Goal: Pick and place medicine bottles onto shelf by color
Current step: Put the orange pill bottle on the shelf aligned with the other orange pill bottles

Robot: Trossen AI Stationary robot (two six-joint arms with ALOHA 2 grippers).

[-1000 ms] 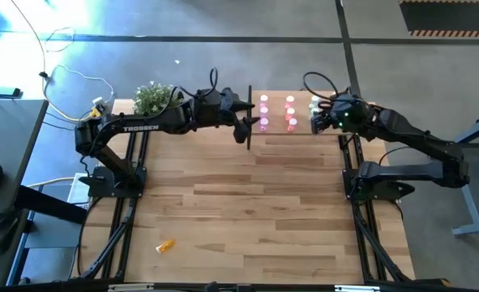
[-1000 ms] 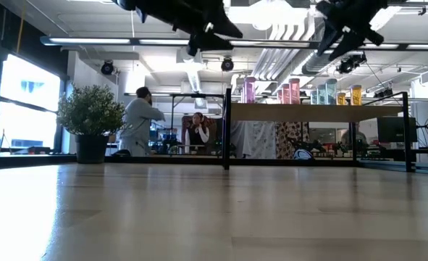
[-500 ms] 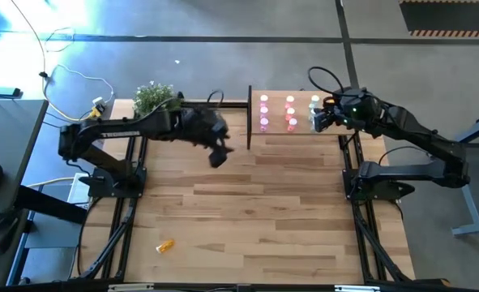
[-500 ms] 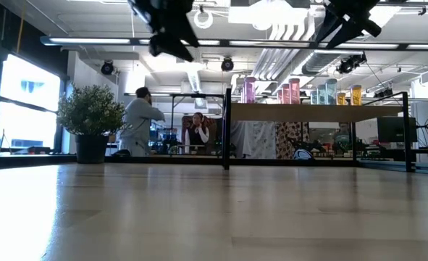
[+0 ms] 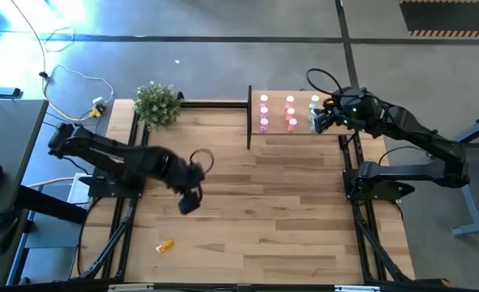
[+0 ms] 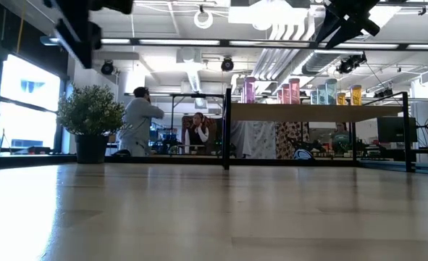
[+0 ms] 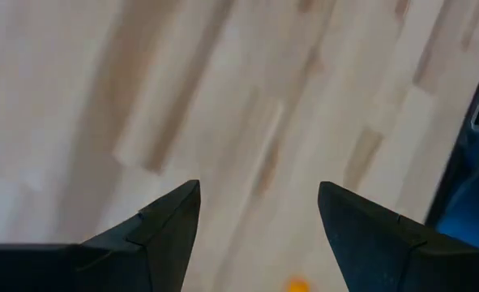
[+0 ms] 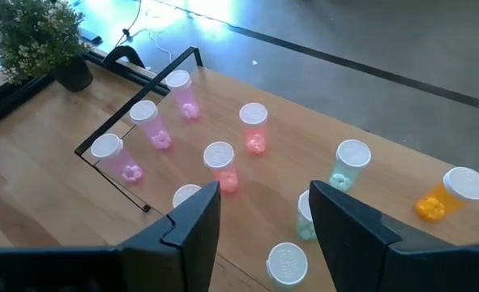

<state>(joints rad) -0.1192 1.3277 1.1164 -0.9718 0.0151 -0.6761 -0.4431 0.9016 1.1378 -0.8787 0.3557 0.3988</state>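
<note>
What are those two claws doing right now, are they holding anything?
Left gripper: open, empty, above the bare tabletop.
Right gripper: open, empty, above the bottles on the shelf.

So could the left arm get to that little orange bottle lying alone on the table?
Probably yes. The left gripper hangs open above bare tabletop, and the orange bottle lies in the open nearby, with nothing between them. The right gripper is far off, over the shelf.
</note>
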